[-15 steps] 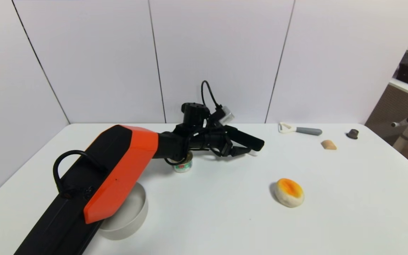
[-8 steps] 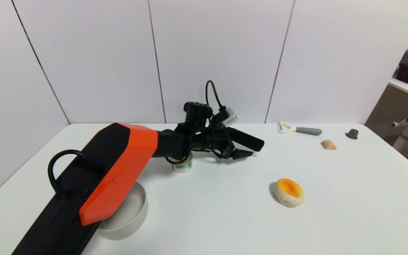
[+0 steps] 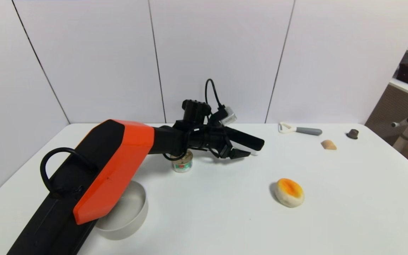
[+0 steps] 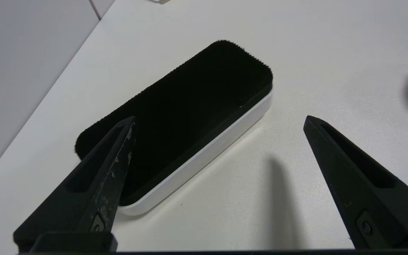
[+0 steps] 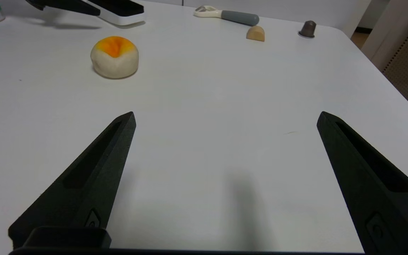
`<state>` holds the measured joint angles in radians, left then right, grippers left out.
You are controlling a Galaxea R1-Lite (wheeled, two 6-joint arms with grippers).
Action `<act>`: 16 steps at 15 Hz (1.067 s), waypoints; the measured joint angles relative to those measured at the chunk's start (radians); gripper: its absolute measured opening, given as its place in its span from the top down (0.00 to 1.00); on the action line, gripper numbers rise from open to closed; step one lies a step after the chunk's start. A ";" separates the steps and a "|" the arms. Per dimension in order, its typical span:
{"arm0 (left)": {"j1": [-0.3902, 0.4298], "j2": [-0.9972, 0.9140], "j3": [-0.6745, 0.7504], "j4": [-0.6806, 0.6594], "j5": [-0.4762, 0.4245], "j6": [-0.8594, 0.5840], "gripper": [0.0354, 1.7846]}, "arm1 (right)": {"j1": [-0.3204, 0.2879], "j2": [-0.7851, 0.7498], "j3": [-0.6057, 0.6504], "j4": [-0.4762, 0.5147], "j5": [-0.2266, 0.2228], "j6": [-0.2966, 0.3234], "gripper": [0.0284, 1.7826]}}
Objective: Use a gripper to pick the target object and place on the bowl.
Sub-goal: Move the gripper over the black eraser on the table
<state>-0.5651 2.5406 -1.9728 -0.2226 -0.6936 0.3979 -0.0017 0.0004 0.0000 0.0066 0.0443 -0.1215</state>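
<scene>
Left gripper (image 3: 251,148) out over the middle of the bench (image 3: 349,205), in the centre of the head view. Jaws spread wide, holding nothing. Same gripper (image 4: 218,120) in the left wrist view, with the black block (image 4: 186,117) lying flat on the bench below it. Block mostly in the centre-left of that frame: black fuzzy top, white base. One finger (image 4: 101,184) in front of the near end of the block; cannot tell if touching. Other finger (image 4: 352,177) off to the side, over bare bench, well apart from the block. Block mostly in plain sight just right of the gripper in the head view.

Grey bowl (image 3: 133,216) at lower left of the head view, partly under the orange arm (image 3: 115,170), well apart from the block. Small tin can (image 3: 182,163) just behind the arm, between bowl and gripper.

Right gripper (image 5: 225,118) low over bare bench, jaws spread wide, holding nothing. Not seen in the head view.

Round bun with orange top (image 3: 289,192) at centre right of the head view. Peeler with grey handle (image 3: 301,129), small tan piece (image 3: 328,144) and small brown cap (image 3: 352,134) at upper right, near the far edge.
</scene>
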 joint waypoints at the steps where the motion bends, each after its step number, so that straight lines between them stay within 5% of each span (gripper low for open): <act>1: -0.002 -0.001 0.000 0.002 0.000 0.000 0.06 | 0.000 0.000 0.000 0.000 0.000 0.000 0.01; 16: -0.014 -0.046 0.003 0.157 0.005 0.038 0.06 | 0.000 0.000 0.000 0.000 0.000 0.000 0.01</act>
<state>-0.5791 2.4945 -1.9694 -0.0653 -0.6889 0.4362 -0.0017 0.0000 0.0000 0.0066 0.0443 -0.1217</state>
